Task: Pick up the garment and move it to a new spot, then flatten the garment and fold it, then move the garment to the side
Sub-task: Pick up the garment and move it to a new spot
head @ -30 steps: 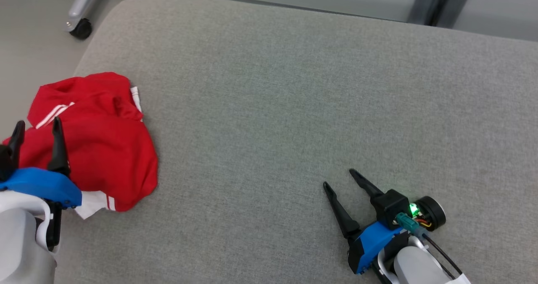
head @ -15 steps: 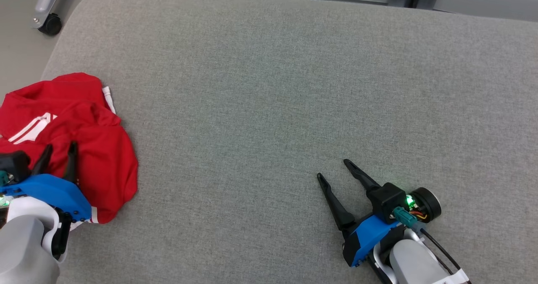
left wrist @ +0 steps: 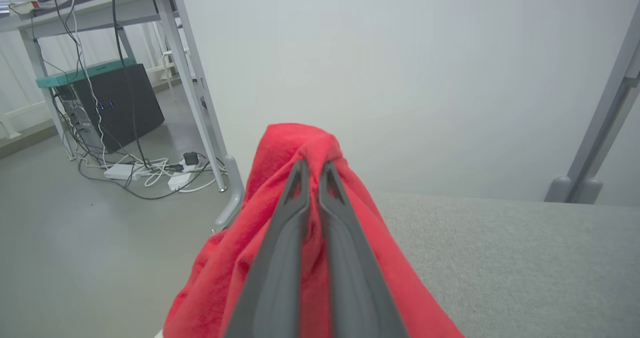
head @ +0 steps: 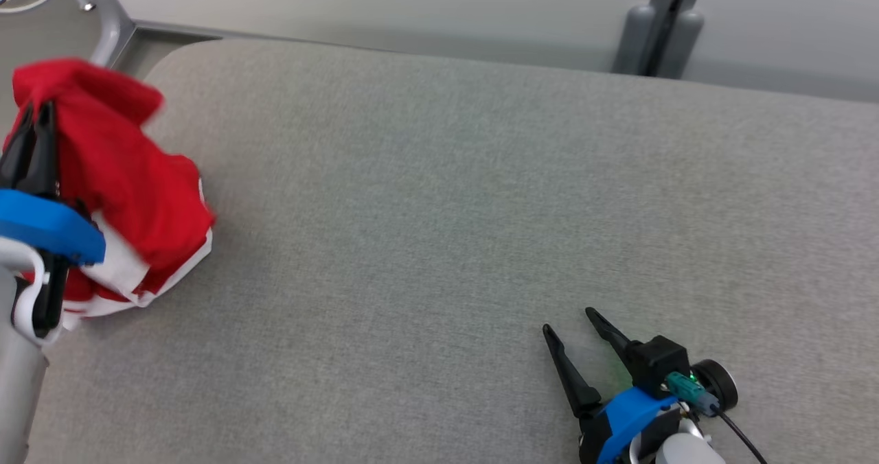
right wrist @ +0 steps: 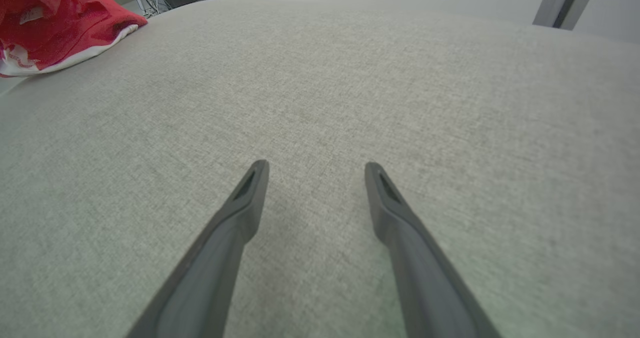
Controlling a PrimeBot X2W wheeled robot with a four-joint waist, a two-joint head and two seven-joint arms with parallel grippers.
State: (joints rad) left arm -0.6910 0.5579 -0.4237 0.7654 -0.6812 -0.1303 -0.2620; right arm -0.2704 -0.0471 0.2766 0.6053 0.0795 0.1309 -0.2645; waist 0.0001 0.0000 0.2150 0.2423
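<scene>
Red shirt [head: 130, 176] with white trim hangs bunched from the left end effector [head: 36, 117], clenched on its top fold at the grey surface's [head: 439, 196] left edge (hem seemingly touching it). Well apart rightward rests the right end effector [head: 568, 320], released and empty.

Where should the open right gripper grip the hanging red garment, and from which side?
Probably the white-trimmed hem, approached from the cushion's middle: the left gripper pinches the red garment's top, so that low edge faces the right gripper.
</scene>
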